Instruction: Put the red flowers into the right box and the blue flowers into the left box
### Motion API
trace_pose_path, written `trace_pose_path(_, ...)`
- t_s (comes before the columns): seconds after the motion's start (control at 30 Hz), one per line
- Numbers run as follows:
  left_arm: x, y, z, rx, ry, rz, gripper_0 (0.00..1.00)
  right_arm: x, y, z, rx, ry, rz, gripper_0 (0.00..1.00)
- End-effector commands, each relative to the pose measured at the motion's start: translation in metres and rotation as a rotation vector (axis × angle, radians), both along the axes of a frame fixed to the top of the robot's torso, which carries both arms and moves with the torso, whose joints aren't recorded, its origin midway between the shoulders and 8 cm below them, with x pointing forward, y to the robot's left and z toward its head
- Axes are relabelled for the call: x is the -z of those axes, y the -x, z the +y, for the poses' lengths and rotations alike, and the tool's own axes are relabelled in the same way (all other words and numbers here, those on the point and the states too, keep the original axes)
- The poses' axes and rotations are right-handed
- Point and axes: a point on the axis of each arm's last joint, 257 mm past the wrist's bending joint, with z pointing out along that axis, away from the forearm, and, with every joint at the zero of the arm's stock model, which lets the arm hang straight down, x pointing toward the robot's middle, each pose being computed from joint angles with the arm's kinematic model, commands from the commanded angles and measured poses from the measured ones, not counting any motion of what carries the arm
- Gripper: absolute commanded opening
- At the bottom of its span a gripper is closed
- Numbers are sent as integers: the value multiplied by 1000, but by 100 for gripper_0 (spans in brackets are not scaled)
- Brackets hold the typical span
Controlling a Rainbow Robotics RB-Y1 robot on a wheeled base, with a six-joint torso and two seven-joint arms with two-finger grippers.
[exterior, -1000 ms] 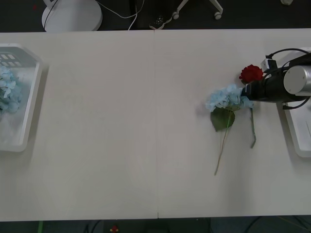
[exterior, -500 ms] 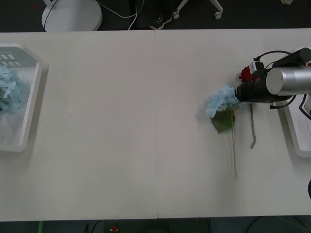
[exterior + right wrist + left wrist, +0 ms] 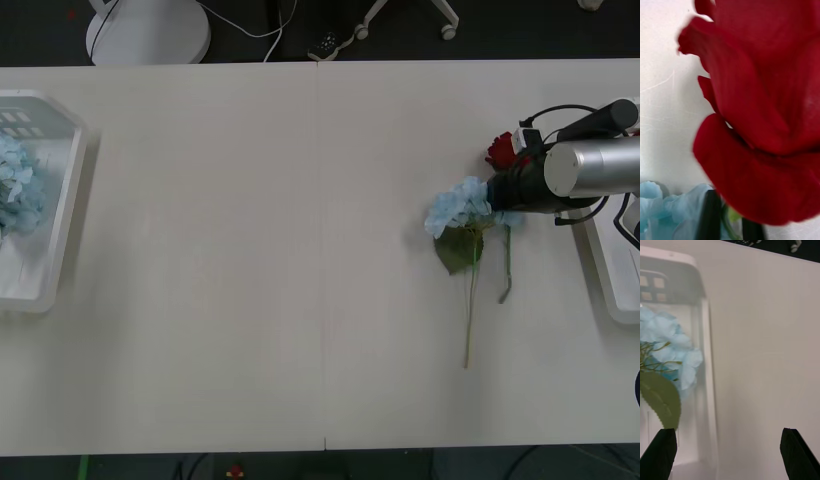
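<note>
At the table's right, a red flower lies beside a blue flower, their stems pointing toward the near edge. My right gripper sits between the two heads. In the right wrist view its black fingers stand close together with the green stem between them, just under the red flower, and the blue flower is alongside. The right box is under the right arm at the table's edge. Another blue flower lies in the left box. My left gripper hangs open beside that box.
The left box sits at the table's far left edge with its blue flower inside. A wide stretch of bare white tabletop lies between the boxes. Chair bases and cables lie on the dark floor beyond the far edge.
My right arm moved slightly left at the flowers. The red flower's head and stem shifted left with it. The blue flower's stem swung right, then partly back.
</note>
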Motion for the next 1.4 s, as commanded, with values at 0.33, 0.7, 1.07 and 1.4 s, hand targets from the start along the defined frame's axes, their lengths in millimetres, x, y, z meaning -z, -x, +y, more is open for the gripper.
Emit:
trace_pose_path(0.33, -5, 3, -141, 474, -57, -80, 86, -80, -19, 0, 45, -96, 8, 0)
trace_pose_path(0.7, 28, -6, -251, 728, -25, -262, 100, -178, -6, -80, 22, -69, -25, 0)
trace_pose_path(1.07, 49, 2, -350, 940, -62, -516, 100, -222, 58, -257, 66, 299, 34, 0)
trace_pose_path(1.4, 65, -11, -398, 860, -25, -563, 100, -169, 51, -289, 101, 442, 31, 0)
